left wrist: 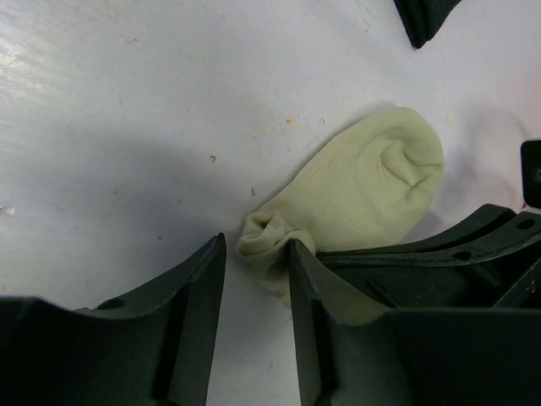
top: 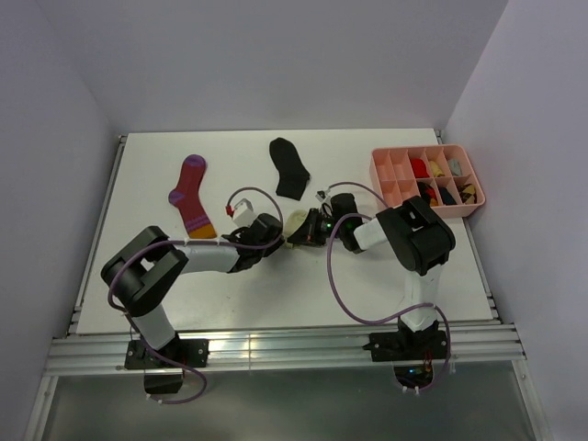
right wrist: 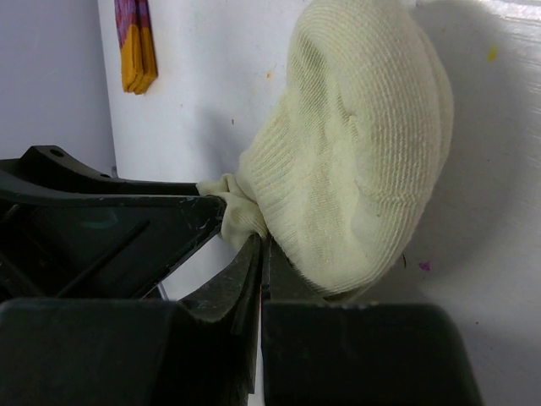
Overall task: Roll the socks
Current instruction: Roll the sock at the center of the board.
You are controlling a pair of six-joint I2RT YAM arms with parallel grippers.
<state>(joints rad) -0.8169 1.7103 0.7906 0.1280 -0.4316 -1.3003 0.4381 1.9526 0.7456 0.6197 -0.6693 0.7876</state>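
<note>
Fabric at the bunched end of the cream sock (right wrist: 355, 169) is pinched between the right jaws, which are closed tight on it. The rounded body of the sock bulges out past their tips and rests on the table (top: 276, 299). The left jaws stand apart, with bare table showing in the gap between them. The same bunched end sits at the mouth of that gap, touching the right-hand jaw and just beside the left-hand one, so nothing is clamped there. Seen from above, the 2 sets of jaws meet almost tip to tip around the middle of the table, with the cream sock between them.

3 socks lie on the table: 1 cream, 1 black, 1 magenta. The black sock (top: 289, 168) lies flat beyond the jaws, toward the middle of the far edge, apart from the cream one. The magenta sock (top: 193, 197), striped purple with an orange toe, lies toward the far left corner. 1 pink tray (top: 377, 170) sits at the far right corner, its compartments holding small bundles (top: 420, 169) in several colours.
</note>
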